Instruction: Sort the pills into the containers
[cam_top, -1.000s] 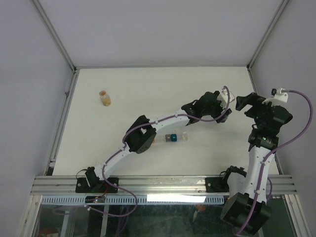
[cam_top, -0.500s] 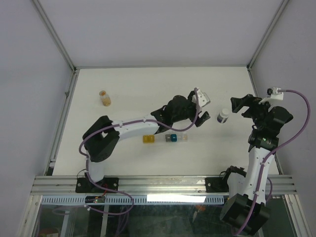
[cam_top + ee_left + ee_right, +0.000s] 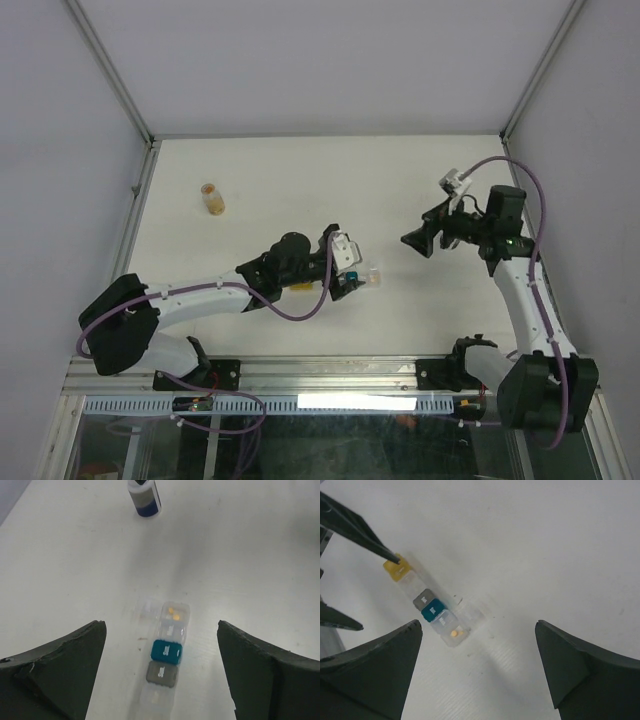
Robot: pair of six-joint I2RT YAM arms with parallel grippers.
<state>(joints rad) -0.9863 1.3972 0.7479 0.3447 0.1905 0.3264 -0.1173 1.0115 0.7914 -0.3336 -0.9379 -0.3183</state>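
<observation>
Containers (image 3: 166, 651) strip: orange pills (image 3: 173, 613) in its clear end compartment. left gripper (image 3: 160, 626) and right gripper (image 3: 477, 625) both wide - empty.

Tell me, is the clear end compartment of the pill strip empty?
No, the left wrist view shows small orange pills lying inside the clear end compartment of the containers.

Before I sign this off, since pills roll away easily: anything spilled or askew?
Nothing looks spilled. Only the containers' end compartment stands open, clear lid flipped aside, orange pills inside; the other lids look shut.
</observation>
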